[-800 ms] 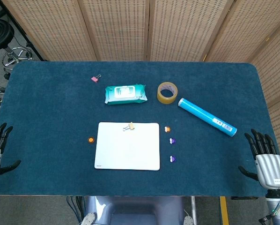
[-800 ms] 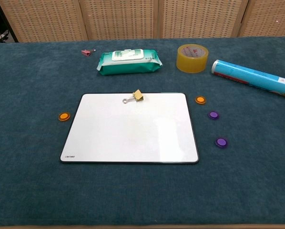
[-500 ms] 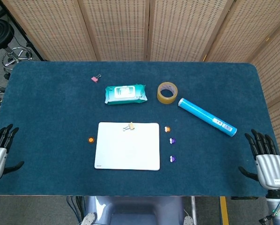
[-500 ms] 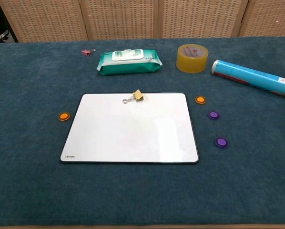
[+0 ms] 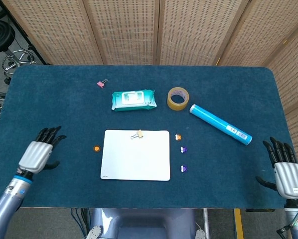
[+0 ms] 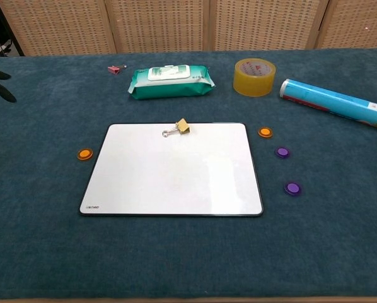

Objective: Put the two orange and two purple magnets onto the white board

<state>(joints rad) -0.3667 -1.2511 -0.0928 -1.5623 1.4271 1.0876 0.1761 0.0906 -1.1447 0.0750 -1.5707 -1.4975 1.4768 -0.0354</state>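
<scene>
Both the left hand and right hand hover empty, fingers spread. All four magnets lie on the table (none on the white board): one orange magnet left, the others right.

Woven folding screen behind table

Bare cloth lies between the left hand and the left orange magnet; wipes pack, tape roll stand far.
</scene>
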